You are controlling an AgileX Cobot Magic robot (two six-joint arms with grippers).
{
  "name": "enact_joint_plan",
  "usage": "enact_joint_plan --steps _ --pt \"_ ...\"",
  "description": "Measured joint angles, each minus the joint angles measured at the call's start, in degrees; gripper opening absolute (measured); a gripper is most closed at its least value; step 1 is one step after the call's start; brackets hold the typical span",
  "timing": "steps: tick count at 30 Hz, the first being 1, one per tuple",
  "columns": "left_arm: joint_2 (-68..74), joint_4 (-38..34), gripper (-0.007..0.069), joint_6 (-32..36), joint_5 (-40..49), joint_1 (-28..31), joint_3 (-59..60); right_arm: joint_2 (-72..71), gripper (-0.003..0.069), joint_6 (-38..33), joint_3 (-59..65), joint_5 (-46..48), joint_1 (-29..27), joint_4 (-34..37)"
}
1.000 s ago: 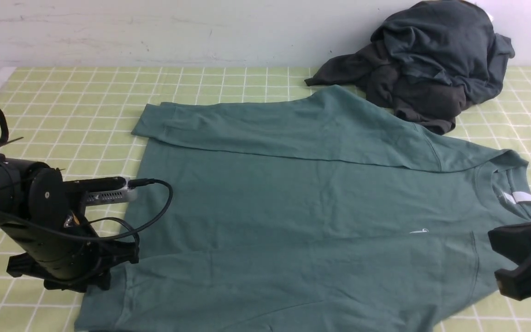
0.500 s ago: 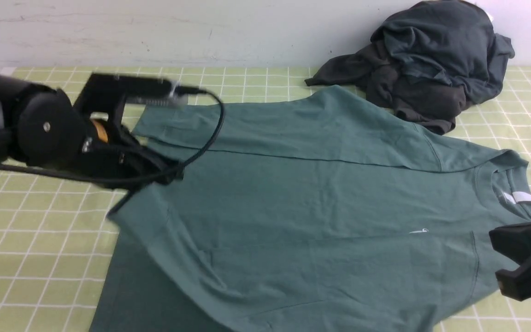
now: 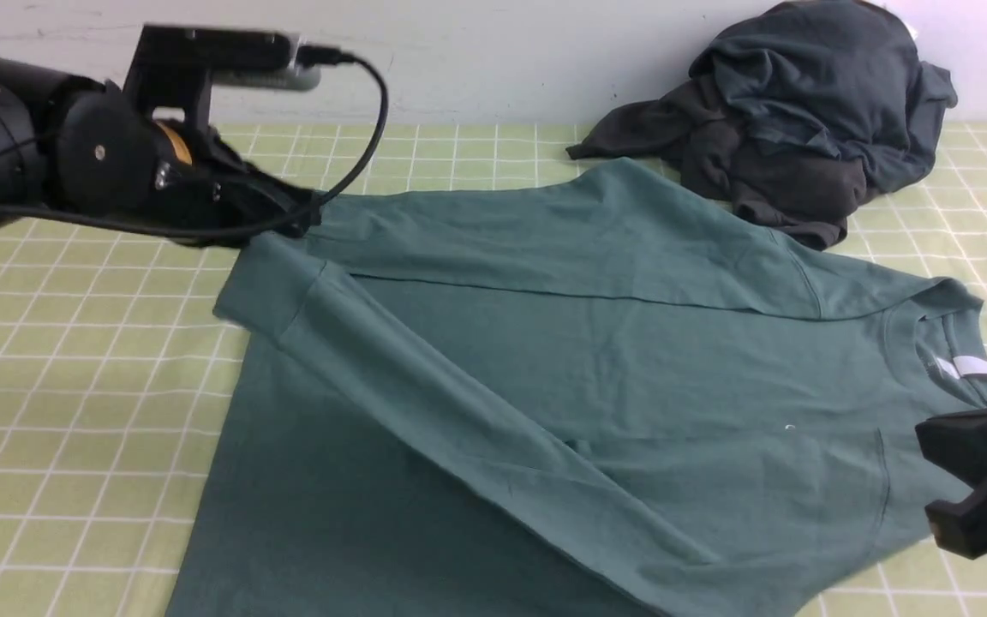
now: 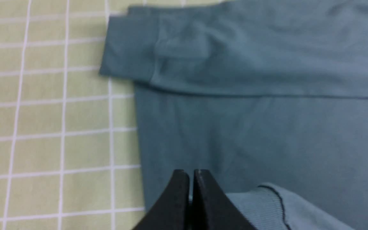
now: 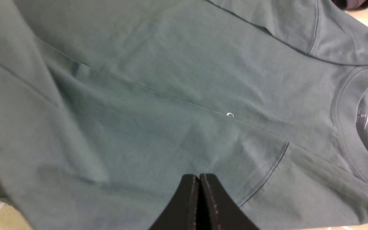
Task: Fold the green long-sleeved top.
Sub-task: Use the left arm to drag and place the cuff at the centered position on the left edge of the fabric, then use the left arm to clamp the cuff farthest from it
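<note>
The green long-sleeved top (image 3: 596, 368) lies flat on the checked cloth, collar and white label (image 3: 969, 367) to the right. Its far sleeve (image 3: 545, 240) is folded across the body. My left gripper (image 3: 301, 221) is raised at the far left, shut on the ribbed cuff (image 3: 258, 287) of the near sleeve, which stretches diagonally over the body. In the left wrist view the jaws (image 4: 191, 172) pinch cloth, with the cuff (image 4: 267, 204) beside them. My right gripper (image 3: 930, 480) is shut with nothing in it, over the top's shoulder area (image 5: 267, 179) near the chest mark (image 5: 230, 115).
A dark charcoal heap of clothes (image 3: 802, 111) sits at the back right against the wall, touching the top's far shoulder. The yellow-green checked tablecloth (image 3: 74, 386) stretches out to the left of the top.
My left gripper shut on the near sleeve's cuff at the near left, then rose and swung toward the far left, pulling the sleeve diagonally across the body. The right arm has stayed still.
</note>
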Motion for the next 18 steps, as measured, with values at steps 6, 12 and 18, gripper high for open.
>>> enact_joint_plan --steps 6,12,18 --pt "11.2 -1.7 -0.0003 0.0 8.0 3.0 -8.2 0.1 -0.0008 0.0 0.0 -1.5 0.0 0.2" --pt "15.1 -4.0 -0.0003 1.6 21.2 2.9 -15.4 8.1 0.0015 4.0 -3.2 -3.8 0.0 1.3" --pt "15.2 -5.4 0.0022 6.2 23.6 2.9 -16.2 27.9 0.0203 6.9 -14.8 1.7 0.0 -3.5"
